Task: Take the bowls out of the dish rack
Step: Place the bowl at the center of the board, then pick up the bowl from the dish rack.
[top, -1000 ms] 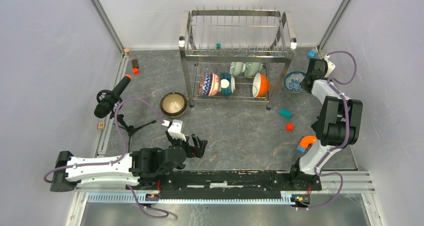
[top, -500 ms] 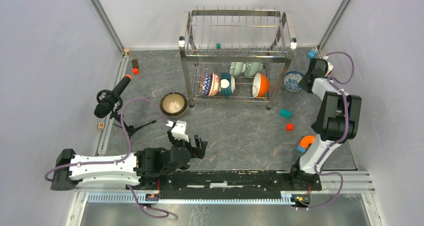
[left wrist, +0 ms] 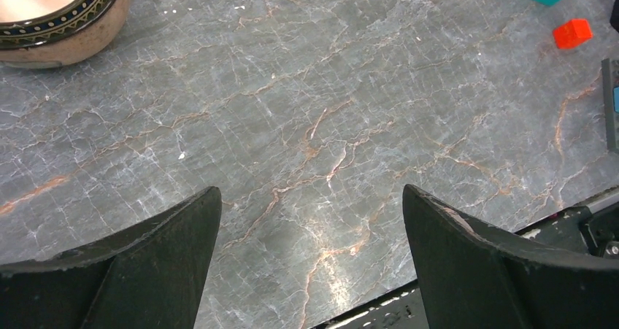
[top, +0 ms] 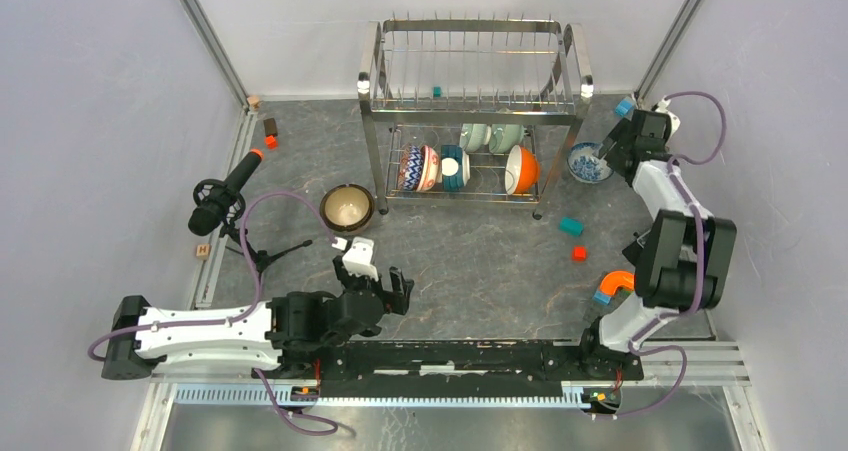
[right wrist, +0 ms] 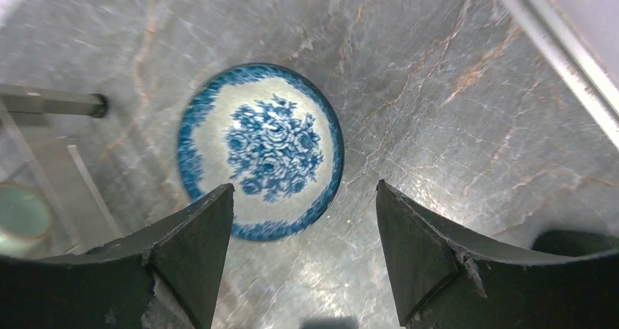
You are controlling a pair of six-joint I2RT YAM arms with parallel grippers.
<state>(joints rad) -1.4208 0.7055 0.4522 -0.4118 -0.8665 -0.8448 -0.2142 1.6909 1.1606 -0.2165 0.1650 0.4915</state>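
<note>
My right hand hangs with its fingers spread, gripping nothing, over the blue-and-white bowl. That bowl sits upright on the bench, just right of the dish rack. My left hand is spread wide over bare bench, with the brown bowl beyond it. An orange bowl and others stand on edge in the rack's lower tier.

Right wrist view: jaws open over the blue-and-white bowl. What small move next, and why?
Probably lift the right gripper clear and turn toward the dish rack: the blue-and-white bowl sits upright on the table below the open jaws, and the orange bowl waits on the lower tier.
</note>
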